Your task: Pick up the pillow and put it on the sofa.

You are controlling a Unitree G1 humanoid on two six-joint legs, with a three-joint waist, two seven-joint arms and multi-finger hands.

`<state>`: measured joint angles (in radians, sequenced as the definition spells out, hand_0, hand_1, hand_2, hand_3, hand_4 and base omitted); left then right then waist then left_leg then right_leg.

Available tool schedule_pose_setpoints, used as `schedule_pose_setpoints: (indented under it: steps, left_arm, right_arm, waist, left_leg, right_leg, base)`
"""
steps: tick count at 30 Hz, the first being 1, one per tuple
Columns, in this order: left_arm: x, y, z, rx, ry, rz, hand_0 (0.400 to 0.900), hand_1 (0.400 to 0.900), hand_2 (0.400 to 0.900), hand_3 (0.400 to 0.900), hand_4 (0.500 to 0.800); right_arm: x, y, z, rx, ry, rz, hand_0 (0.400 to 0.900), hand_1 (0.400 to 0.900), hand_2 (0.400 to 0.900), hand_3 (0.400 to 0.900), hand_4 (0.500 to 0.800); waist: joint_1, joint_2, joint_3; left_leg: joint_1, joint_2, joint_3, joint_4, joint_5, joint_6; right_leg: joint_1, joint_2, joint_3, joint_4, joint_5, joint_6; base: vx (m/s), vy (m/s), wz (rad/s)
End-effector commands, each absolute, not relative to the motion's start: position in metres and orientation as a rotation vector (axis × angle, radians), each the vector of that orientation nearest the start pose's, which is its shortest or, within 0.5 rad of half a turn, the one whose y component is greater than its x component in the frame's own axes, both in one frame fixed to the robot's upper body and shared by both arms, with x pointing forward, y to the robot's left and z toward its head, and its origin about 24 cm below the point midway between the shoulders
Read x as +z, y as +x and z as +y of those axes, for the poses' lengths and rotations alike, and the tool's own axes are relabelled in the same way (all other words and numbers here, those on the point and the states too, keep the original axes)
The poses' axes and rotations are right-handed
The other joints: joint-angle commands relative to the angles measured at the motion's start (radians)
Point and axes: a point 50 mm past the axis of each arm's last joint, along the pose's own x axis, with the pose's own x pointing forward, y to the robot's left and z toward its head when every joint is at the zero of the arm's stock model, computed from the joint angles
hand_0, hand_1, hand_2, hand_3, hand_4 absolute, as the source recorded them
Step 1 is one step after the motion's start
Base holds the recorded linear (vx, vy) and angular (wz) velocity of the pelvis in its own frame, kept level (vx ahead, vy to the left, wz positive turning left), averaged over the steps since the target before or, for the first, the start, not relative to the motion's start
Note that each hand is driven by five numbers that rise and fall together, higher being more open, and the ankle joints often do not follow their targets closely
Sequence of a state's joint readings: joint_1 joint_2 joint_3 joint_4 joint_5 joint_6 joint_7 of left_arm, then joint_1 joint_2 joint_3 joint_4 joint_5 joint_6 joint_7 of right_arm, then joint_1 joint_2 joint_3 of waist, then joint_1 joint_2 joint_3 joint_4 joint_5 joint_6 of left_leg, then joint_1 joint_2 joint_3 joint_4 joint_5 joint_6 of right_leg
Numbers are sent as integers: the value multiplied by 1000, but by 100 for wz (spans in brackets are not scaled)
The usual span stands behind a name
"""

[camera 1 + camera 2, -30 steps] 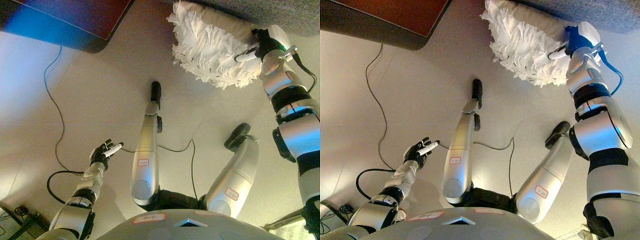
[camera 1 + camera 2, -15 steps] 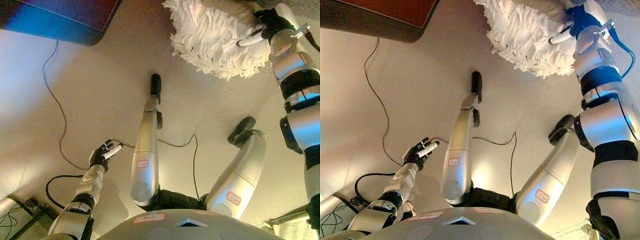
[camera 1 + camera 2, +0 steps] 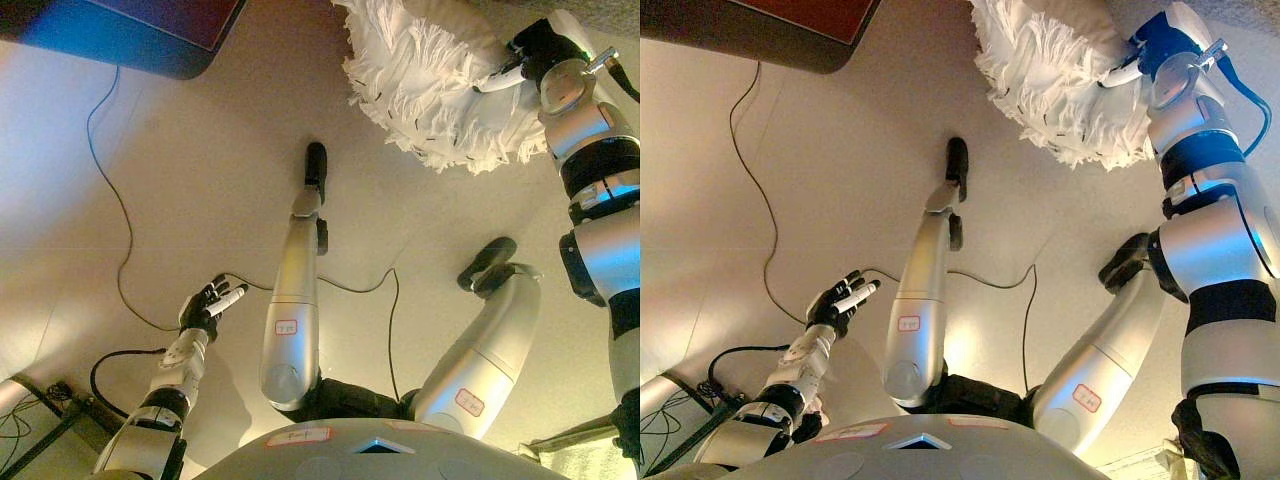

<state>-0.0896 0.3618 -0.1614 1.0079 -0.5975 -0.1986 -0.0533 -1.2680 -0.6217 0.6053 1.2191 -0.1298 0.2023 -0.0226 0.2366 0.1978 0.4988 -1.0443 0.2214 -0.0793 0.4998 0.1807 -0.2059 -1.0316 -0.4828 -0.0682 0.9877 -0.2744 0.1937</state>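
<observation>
One right hand [image 3: 528, 58] grips the shaggy white pillow [image 3: 430, 85]; no legible writing.

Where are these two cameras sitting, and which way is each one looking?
Left eye view: on the robot's head, looking down at the floor; both arms show, the right hand at the white pillow.
Right eye view: just beside it, facing the same way; the left hand hangs low.
Both share pillow, floor and dark table.
</observation>
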Motion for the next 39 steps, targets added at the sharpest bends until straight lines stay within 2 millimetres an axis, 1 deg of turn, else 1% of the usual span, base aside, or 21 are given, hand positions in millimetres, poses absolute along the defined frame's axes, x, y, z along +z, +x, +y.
schedule_pose_setpoints:
  steps: [1, 5, 11, 13, 17, 20, 21, 22, 23, 25, 29, 32, 33, 36, 39]
  left_arm:
    - [-104, 142, 307, 396, -75, 713, 900, 900, 900, 900, 800]
    - [-101, 148, 308, 390, -83, 693, 900, 900, 900, 900, 800]
    - [-98, 157, 308, 386, -57, 679, 900, 900, 900, 900, 800]
    - [-96, 161, 308, 380, -44, 680, 900, 900, 900, 900, 800]
    - [-94, 166, 310, 388, -19, 677, 900, 900, 900, 900, 800]
    - [-89, 171, 315, 402, 18, 684, 900, 900, 900, 900, 800]
    - [-89, 170, 317, 408, 29, 691, 900, 900, 900, 900, 800]
    - [-89, 170, 318, 414, 36, 696, 900, 900, 900, 900, 800]
    - [-89, 170, 318, 416, 38, 698, 900, 900, 900, 900, 800]
    - [-90, 167, 318, 422, 55, 719, 900, 900, 900, 900, 800]
    - [-92, 162, 320, 431, 71, 744, 900, 900, 900, 900, 800]
    - [-95, 155, 322, 441, 81, 763, 900, 900, 900, 900, 800]
    - [-97, 149, 322, 452, 86, 777, 900, 900, 900, 900, 800]
    - [-101, 138, 323, 459, 99, 806, 900, 900, 900, 900, 800]
    - [-106, 129, 321, 443, 107, 843, 900, 900, 900, 900, 800]
  right_arm:
    - [268, 414, -258, -309, -1087, -7, 400, 400, 400, 400, 500]
    - [266, 414, -256, -297, -1076, -22, 400, 400, 400, 400, 500]
    - [258, 413, -256, -281, -1069, -35, 400, 400, 400, 400, 500]
    - [256, 412, -257, -274, -1063, -34, 400, 400, 400, 400, 500]
    - [250, 411, -260, -252, -1056, -31, 400, 400, 400, 400, 500]
    - [243, 409, -261, -225, -1039, -33, 400, 400, 400, 400, 500]
    - [241, 408, -260, -209, -1042, -32, 400, 400, 400, 400, 500]
    - [238, 407, -259, -194, -1042, -34, 400, 400, 400, 400, 500]
    - [237, 407, -258, -187, -1044, -34, 400, 400, 400, 400, 500]
    - [225, 403, -258, -150, -1053, -21, 400, 400, 400, 400, 500]
    - [206, 396, -262, -97, -1053, 5, 400, 400, 400, 400, 500]
    - [195, 392, -262, -51, -1054, 23, 400, 400, 400, 400, 500]
    - [188, 388, -261, -21, -1049, 32, 400, 400, 400, 400, 500]
    - [178, 382, -260, 31, -1048, 43, 400, 400, 400, 400, 500]
    - [166, 376, -261, 67, -1052, 60, 400, 400, 400, 400, 500]
  waist:
    - [20, 90, 21]
    - [17, 67, 21]
    - [4, 25, 21]
    - [-2, 3, 21]
    - [-11, -32, 21]
    - [-20, -67, 21]
    - [-24, -79, 15]
    - [-28, -89, 1]
    - [-30, -93, -4]
    - [-43, -118, -30]
    - [-56, -150, -74]
    - [-59, -173, -101]
    - [-61, -186, -116]
    - [-65, -210, -153]
    - [-69, -227, -201]
  left_leg:
    - [38, 73, -5, 74, -104, 43]
    - [73, 86, -3, 60, -99, 41]
    - [180, 115, 4, 27, -97, 35]
    - [237, 124, 6, 11, -101, 33]
    - [331, 136, 19, -17, -106, 28]
    - [428, 150, 39, -33, -119, 23]
    - [453, 156, 45, -33, -123, 21]
    - [465, 162, 53, -46, -104, 26]
    - [476, 165, 57, -47, -105, 25]
    - [541, 185, 76, -56, -114, 20]
    - [625, 217, 88, -62, -120, 6]
    - [686, 234, 100, -62, -128, -1]
    - [719, 243, 105, -63, -134, -4]
    - [788, 251, 119, -64, -150, -6]
    - [863, 257, 149, -81, -161, -5]
  right_leg:
    - [-46, -36, 68, -66, 143, -19]
    - [-3, -36, 43, -95, 155, -19]
    - [115, -35, 7, -159, 174, -11]
    - [175, -37, -6, -192, 185, -5]
    - [272, -40, -27, -247, 204, 6]
    - [372, -44, -50, -300, 228, 14]
    - [397, -44, -55, -312, 234, 15]
    - [412, -43, -65, -341, 264, 7]
    - [423, -44, -68, -349, 267, 8]
    - [490, -45, -79, -392, 285, 11]
    - [603, -44, -105, -455, 307, 13]
    - [684, -37, -125, -493, 312, 15]
    - [725, -32, -132, -510, 314, 16]
    - [807, -21, -141, -545, 315, 20]
    - [891, -12, -162, -596, 319, 25]
  base:
    - [-42, -9, -7]
    - [-46, -20, -9]
    - [-27, -29, -7]
    - [-6, -43, -2]
    - [9, -38, -4]
    - [43, -38, -6]
    - [3, 1, -11]
    - [-7, 18, -10]
    - [35, 29, -13]
    - [116, 22, -11]
    - [104, 10, -7]
    - [120, 6, -11]
    - [153, 14, -15]
    - [150, 29, -16]
    - [171, 59, -14]
